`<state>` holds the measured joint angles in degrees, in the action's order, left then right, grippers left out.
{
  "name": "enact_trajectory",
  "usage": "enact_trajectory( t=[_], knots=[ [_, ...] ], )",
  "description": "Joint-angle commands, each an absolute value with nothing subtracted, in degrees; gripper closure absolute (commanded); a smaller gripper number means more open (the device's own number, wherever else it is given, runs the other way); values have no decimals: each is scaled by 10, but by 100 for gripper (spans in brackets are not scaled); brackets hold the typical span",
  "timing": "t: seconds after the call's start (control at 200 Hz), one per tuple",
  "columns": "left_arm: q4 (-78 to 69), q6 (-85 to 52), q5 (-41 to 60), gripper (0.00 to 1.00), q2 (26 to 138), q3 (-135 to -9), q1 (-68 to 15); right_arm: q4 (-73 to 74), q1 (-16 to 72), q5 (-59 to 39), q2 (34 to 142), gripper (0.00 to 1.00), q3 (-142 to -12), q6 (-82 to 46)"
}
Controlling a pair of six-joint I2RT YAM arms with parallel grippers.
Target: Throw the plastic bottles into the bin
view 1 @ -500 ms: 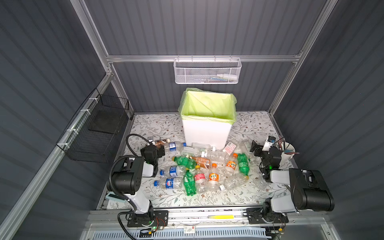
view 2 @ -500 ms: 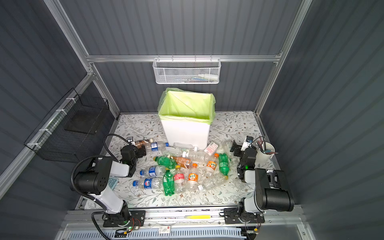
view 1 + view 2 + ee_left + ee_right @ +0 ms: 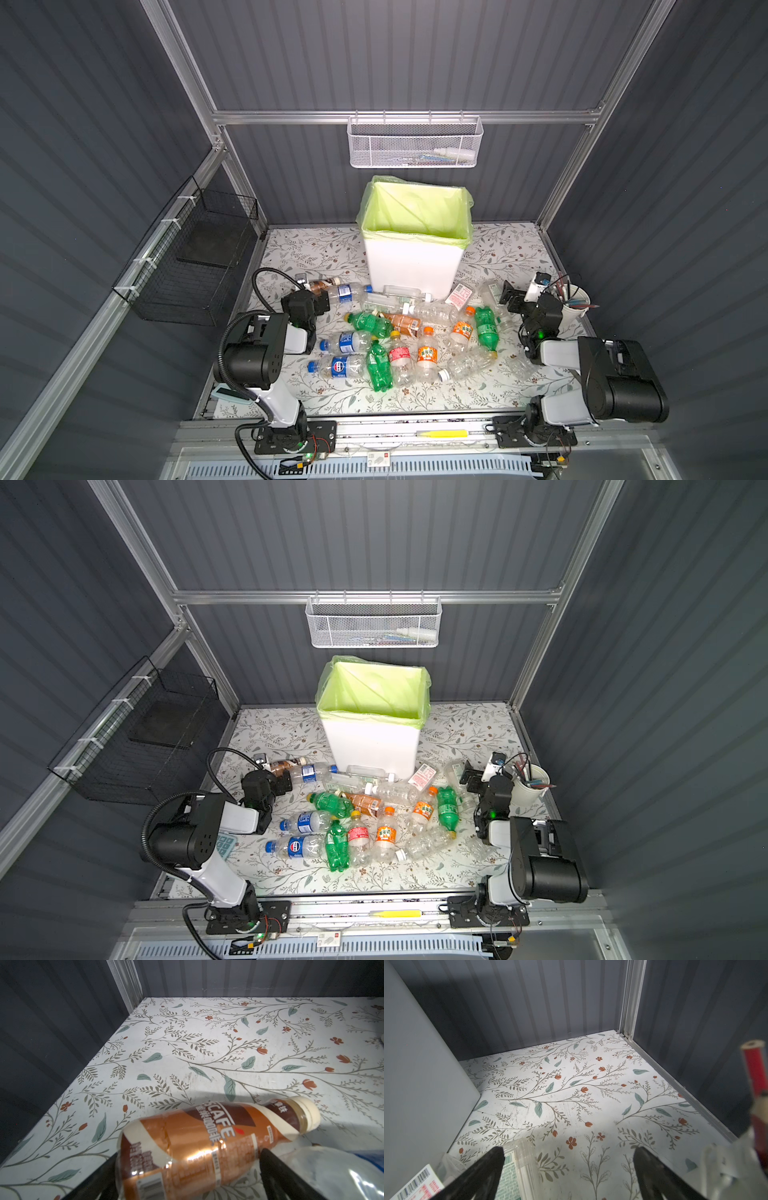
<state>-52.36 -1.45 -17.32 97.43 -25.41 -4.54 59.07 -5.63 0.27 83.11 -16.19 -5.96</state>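
My left jaws stood wide open astride the brown coffee bottle [image 3: 207, 1142]; right jaws wide open, empty, over the tabletop [image 3: 571, 1095].

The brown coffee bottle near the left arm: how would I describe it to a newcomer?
Find the tall white bin with the lime-green bag, then look left of its foot to where the left gripper reaches. The coffee bottle lies on its side between the jaws. Its copper-brown wrap and cream cap set it apart from the clear, blue-labelled bottle beside it.
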Motion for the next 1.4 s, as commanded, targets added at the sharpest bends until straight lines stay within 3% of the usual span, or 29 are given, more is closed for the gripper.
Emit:
enact_trajectory(
  t=[0.0,0.565,0.615,0.67,0.74,0.806,1.106,1.396],
  knots=[
    [-535,-5,-170,0,984,-264,-47,591,-54,-1,838,1,-171,-58],
    [-539,-4,-172,0,980,-264,-47,594,-54,-4,835,1,-170,-59],
    [-469,-3,-170,0,949,-286,-47,570,-54,1,819,1,-176,-59],
    [-297,-26,-180,0,889,-350,-47,515,-54,11,787,1,-191,-62],
    [-97,-72,-204,0,847,-448,-47,382,-54,46,738,1,-230,-90],
    [-1,-101,-191,0,824,-504,-47,273,-55,51,709,1,-268,-121],
    [64,-229,-179,0,785,-551,-47,159,-55,27,661,1,-300,-199],
    [237,-372,-181,0,1002,-788,-48,112,-55,38,691,1,-343,-206]
  ],
)
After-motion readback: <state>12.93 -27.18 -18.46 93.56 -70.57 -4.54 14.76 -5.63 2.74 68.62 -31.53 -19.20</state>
